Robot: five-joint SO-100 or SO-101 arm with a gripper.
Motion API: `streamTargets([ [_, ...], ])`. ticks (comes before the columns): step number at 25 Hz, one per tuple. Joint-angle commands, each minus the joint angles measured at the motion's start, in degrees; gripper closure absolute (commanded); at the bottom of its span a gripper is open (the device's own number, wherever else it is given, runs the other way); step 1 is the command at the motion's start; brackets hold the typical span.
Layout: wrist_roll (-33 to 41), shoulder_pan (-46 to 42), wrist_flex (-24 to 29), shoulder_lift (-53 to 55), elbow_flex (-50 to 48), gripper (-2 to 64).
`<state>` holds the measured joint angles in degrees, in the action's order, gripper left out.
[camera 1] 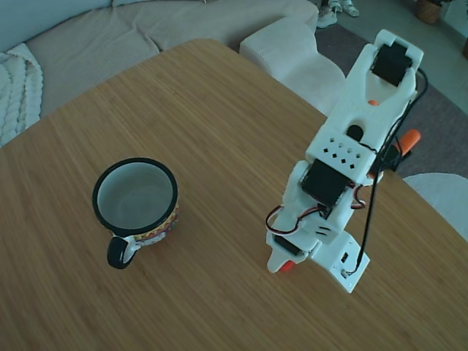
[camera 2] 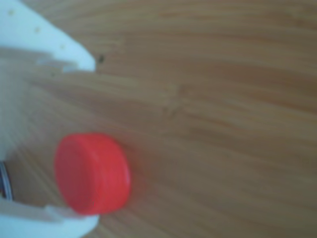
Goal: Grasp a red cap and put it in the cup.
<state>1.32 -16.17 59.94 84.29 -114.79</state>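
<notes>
In the other view the red cap (camera 2: pixel 91 173) lies flat on the wooden table, between my gripper's (camera 2: pixel 90 144) two white fingers. It rests against the lower finger (camera 2: pixel 54 220), while a gap separates it from the upper finger (camera 2: pixel 54 44), so the jaws stand open around it. In the fixed view my gripper (camera 1: pixel 280 265) points down at the table right of centre, and only a sliver of the red cap (camera 1: pixel 285 268) shows under its tip. The cup (camera 1: pixel 135 197), a white mug with black rim and handle, stands upright and empty well to the left.
The round bamboo table (camera 1: pixel 219 110) has bare wood between cup and arm. The arm's white body and cables (camera 1: pixel 365 219) rise on the right. A beige sofa (camera 1: pixel 146 29) lies beyond the far edge.
</notes>
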Motion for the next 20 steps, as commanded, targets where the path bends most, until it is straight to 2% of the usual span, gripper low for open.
streamTargets([
  [1, 0.4, -0.1, -0.4, 0.9, 2.2, 39.7],
  [20, -0.3, 0.2, -0.5, 0.3, 2.2, 39.8],
])
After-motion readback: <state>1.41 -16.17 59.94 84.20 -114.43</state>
